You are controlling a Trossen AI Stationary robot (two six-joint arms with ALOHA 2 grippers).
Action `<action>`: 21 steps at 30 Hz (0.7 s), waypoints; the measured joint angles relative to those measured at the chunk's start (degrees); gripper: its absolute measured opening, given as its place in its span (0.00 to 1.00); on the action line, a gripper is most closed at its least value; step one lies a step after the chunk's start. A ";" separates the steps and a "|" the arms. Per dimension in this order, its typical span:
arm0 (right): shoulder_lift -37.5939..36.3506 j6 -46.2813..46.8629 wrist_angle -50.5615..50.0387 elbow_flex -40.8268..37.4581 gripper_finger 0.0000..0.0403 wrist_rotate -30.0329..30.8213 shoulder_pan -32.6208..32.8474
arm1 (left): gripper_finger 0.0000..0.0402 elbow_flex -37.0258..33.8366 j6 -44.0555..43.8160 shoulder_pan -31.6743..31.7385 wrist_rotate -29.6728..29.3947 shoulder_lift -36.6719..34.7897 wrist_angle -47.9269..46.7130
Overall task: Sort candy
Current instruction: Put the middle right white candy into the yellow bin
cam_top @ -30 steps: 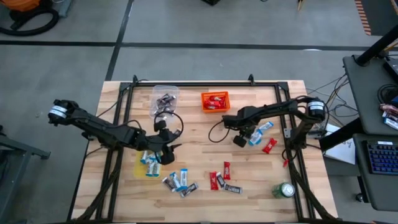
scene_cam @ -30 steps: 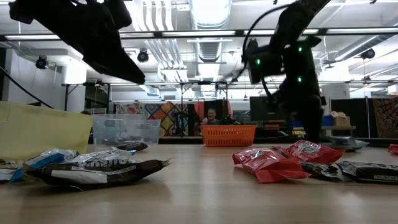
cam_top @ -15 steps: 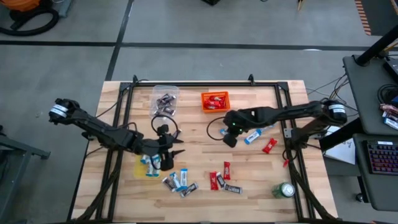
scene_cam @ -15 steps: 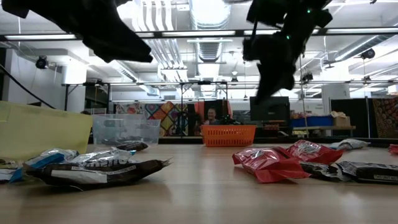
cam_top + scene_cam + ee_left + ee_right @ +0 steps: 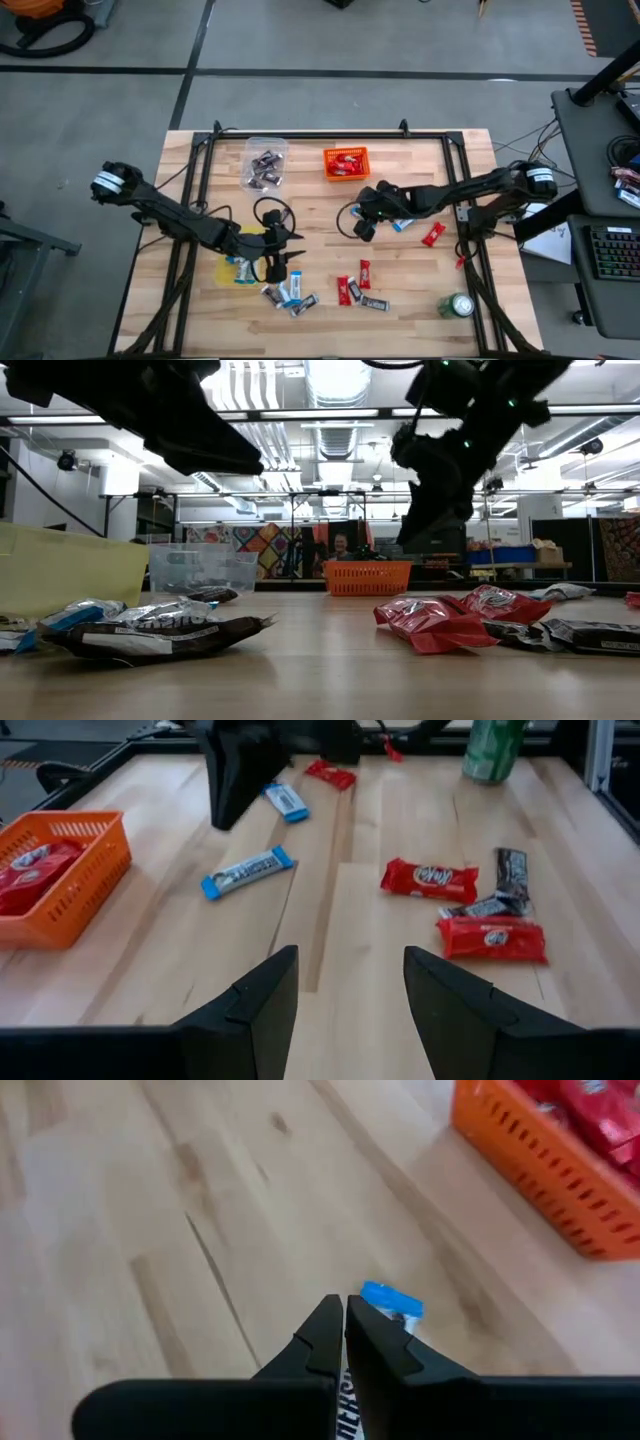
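Wrapped mini bars lie loose on the wooden table: blue-and-white and dark ones (image 5: pixel 290 292), red ones (image 5: pixel 352 288) and a lone red one (image 5: pixel 432 234). My right gripper (image 5: pixel 360 230) (image 5: pixel 345 1305) hangs over the middle of the table, shut and empty above a blue-and-white bar. Another blue-and-white bar (image 5: pixel 400 222) lies beside it. My left gripper (image 5: pixel 283 258) (image 5: pixel 345 960) is open and empty. It hovers by the yellow bin (image 5: pixel 226 266), which holds blue-and-white bars. It faces the red bars (image 5: pixel 429 878). My right gripper holds nothing between its two shut fingers; a blue-and-white bar lies on the table beyond them. The bar's blue end (image 5: pixel 392 1300) shows past the fingertips, and white wrapper (image 5: pixel 347 1398) shows in the slit farther back. The low view shows the gripper (image 5: pixel 430 510) well above the table, while the bar lies on the table.
An orange bin (image 5: pixel 346 162) with red bars and a clear bin (image 5: pixel 265 165) with dark bars stand near the far edge. A green can (image 5: pixel 458 305) stands near the near right corner. Black frame rails run along the table's sides. Bare wood lies between the two grippers.
My right gripper has risen from table height and moved toward the table's left, as its arm stretched out. My left gripper has moved toward the near edge and a little right, from over the yellow bin toward the loose bars.
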 joint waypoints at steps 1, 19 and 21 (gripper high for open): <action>0.37 -0.27 2.14 -1.20 0.02 0.37 0.43 | 0.41 0.02 -0.02 -0.16 0.01 0.30 0.75; 1.10 -4.49 35.39 -23.39 0.10 16.30 9.99 | 0.41 0.02 0.46 -2.62 -0.07 0.34 1.99; 1.10 -4.00 35.36 -23.39 0.17 16.30 9.99 | 0.41 0.02 0.47 -2.62 -0.07 0.34 2.12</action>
